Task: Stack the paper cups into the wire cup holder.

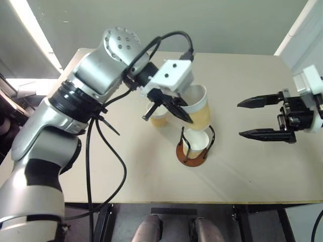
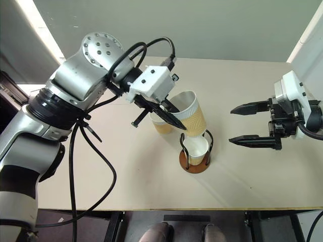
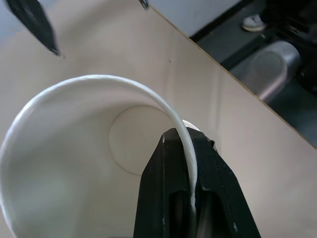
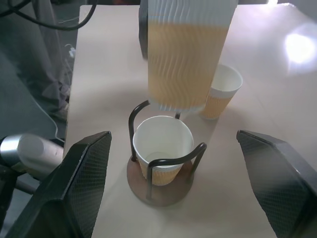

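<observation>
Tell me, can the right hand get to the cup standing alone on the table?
Probably not easily. The right hand is open and free, but the left hand, its held cup and the holder sit between it and the lone cup.

Beige table, grey floor beyond, white wall strip.

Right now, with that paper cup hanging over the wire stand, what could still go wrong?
1. The left gripper pinches the raised tan-yellow paper cup only by its rim, and the cup tilts, so it might snag a loop of the black wire cup holder.
2. It may jam crooked in the cup already seated.
3. Lowering could knock the third cup close behind.
</observation>
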Controlling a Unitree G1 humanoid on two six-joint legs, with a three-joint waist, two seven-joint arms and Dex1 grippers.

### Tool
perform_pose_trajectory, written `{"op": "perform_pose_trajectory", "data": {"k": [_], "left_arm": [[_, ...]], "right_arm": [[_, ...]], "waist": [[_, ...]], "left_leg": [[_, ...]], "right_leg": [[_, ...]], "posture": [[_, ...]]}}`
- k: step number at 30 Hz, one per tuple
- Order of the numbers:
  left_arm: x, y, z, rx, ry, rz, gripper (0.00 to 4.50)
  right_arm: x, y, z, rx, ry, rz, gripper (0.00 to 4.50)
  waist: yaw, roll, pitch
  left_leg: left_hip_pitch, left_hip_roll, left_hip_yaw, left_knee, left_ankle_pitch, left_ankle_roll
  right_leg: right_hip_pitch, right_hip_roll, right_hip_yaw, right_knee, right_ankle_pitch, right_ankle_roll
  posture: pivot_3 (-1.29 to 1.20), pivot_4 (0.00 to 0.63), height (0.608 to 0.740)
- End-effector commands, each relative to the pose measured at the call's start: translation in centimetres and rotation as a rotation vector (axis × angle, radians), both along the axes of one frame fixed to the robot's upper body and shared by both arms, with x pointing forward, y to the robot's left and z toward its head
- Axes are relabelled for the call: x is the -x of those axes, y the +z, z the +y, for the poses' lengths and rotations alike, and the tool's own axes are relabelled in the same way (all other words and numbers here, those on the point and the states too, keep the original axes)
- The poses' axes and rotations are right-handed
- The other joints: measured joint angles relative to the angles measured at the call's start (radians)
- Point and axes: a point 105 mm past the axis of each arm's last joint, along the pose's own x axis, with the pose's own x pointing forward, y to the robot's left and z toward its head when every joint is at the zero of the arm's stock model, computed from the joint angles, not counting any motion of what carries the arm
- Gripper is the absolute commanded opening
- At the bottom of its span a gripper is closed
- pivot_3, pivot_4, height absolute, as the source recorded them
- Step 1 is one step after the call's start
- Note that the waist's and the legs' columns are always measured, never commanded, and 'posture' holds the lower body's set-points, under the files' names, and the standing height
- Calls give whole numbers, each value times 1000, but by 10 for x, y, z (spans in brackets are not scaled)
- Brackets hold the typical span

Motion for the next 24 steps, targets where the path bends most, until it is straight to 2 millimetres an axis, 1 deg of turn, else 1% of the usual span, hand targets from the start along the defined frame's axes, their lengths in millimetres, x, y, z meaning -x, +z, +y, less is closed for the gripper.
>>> {"op": "perform_pose_trajectory", "data": {"k": [1, 9, 17, 21, 24], "left_arm": [[5, -1, -6, -46, -85, -40, 43], [2, -19, -9, -100, -122, -43, 43], [-5, -35, -12, -149, -152, -105, 43], [-8, -37, -16, -149, -161, -127, 43], [-7, -37, -19, -141, -168, -127, 674]], "right_arm": [[12, 14, -2, -6, -24, -75, 4206], [16, 12, -5, -9, -59, -76, 4206], [17, 11, -7, -11, -73, -74, 4206], [16, 11, -7, -11, -75, -73, 4206], [15, 11, -8, -7, -78, -73, 4206]], "waist": [[6, 0, 0], [10, 0, 0], [11, 0, 0], [11, 0, 0], [12, 0, 0]], "left_leg": [[0, 0, 0, 0, 0, 0], [-2, 0, 0, 2, 0, 1], [-2, 0, 1, 2, 0, 1], [-2, 0, 1, 2, 0, 1], [-2, 0, 1, 3, 0, 2]], "right_leg": [[0, 0, 0, 0, 0, 0], [0, 0, 0, -1, 1, 1], [0, 0, 0, 0, 1, 1], [0, 0, 0, 0, 1, 1], [0, 0, 0, 0, 1, 2]], "posture": [[0, 150, 740], [0, 150, 740], [0, 150, 740], [0, 150, 740], [0, 150, 740]]}}
